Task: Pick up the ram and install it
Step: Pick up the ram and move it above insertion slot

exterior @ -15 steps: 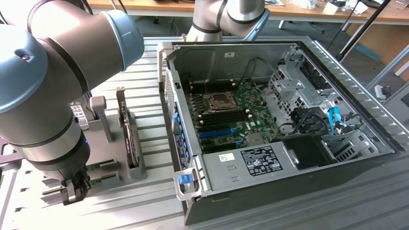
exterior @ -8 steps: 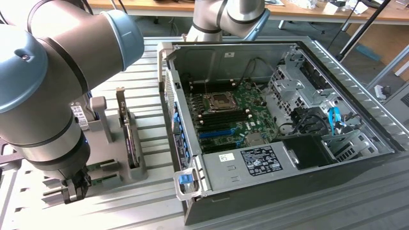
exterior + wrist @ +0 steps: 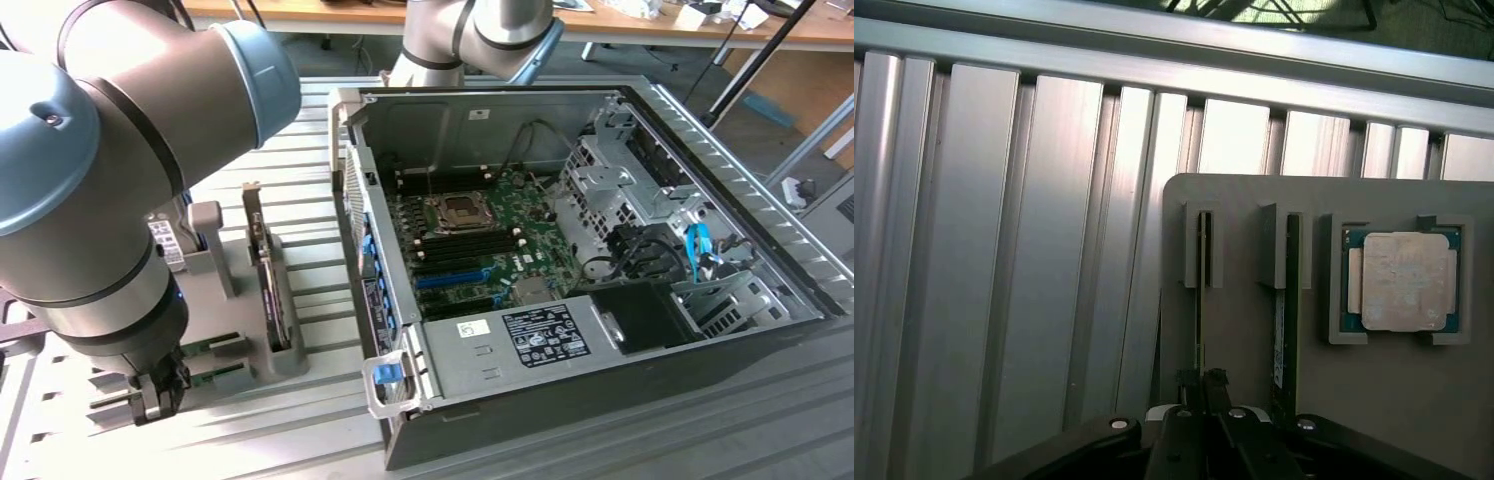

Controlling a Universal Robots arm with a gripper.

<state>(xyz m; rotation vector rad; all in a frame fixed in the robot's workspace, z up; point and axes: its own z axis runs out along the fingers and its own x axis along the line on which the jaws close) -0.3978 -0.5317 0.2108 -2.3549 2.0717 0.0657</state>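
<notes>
The ram [image 3: 1201, 300] stands on edge in a slot of the grey holder [image 3: 1244, 330], a thin green stick seen edge-on. My gripper [image 3: 1202, 382] sits over its middle, and the dark fingers [image 3: 1216, 380] are pressed together on the stick's edge. In the exterior view the gripper [image 3: 160, 392] is low at the left, below the big arm, with a strip of the green ram [image 3: 216, 376] beside it. The open computer case [image 3: 400, 385] lies to the exterior view's right, its motherboard [image 3: 514, 235] facing up.
A second ram stick [image 3: 1287, 300] stands in the neighbouring slot, upright in the exterior view too [image 3: 270, 290]. A square silver processor [image 3: 1400, 281] rests in the holder's pocket. The ribbed aluminium table [image 3: 1004, 250] surrounds the holder. The case wall [image 3: 354, 200] rises between holder and motherboard.
</notes>
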